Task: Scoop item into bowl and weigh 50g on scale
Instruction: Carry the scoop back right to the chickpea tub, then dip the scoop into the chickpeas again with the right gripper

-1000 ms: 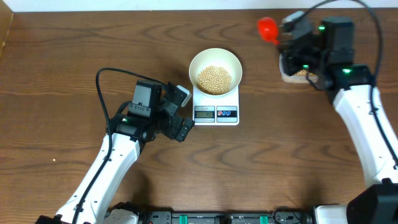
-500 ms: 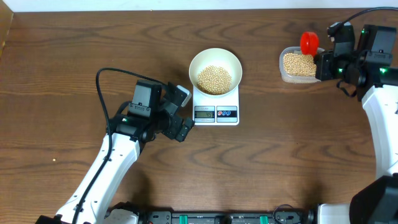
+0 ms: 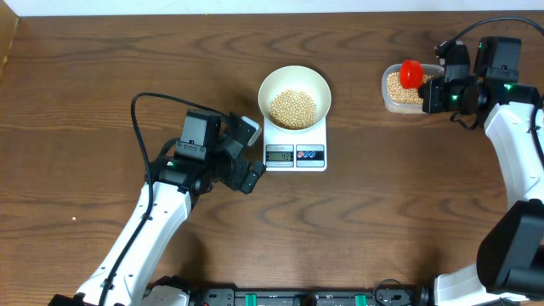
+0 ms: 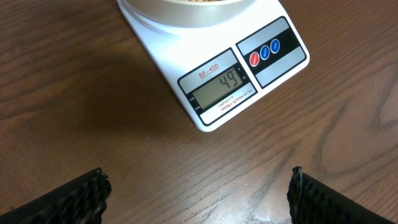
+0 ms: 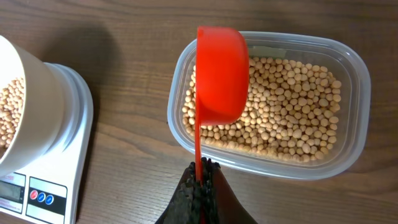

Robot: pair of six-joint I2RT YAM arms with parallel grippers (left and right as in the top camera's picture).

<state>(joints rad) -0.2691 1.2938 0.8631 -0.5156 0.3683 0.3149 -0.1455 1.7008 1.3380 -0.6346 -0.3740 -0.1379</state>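
The white bowl (image 3: 294, 93) holds tan beans (image 3: 292, 108) and stands on the white scale (image 3: 295, 144). In the left wrist view the scale (image 4: 217, 68) reads 49 on its display (image 4: 217, 88). My left gripper (image 3: 247, 153) is open and empty, just left of the scale; its fingertips (image 4: 198, 194) frame bare table. My right gripper (image 5: 200, 180) is shut on the handle of a red scoop (image 5: 219, 74), holding it over the clear tub of beans (image 5: 292, 115). The scoop (image 3: 411, 73) and tub (image 3: 406, 89) also show overhead.
The bowl's edge (image 5: 28, 106) and the scale's corner (image 5: 59, 180) sit at the left of the right wrist view. A black cable (image 3: 144, 119) loops behind the left arm. The table's far edge runs along the top.
My right gripper has swung the red scoop from the left of the tub round to over the tub. The left arm, bowl and scale have not moved.
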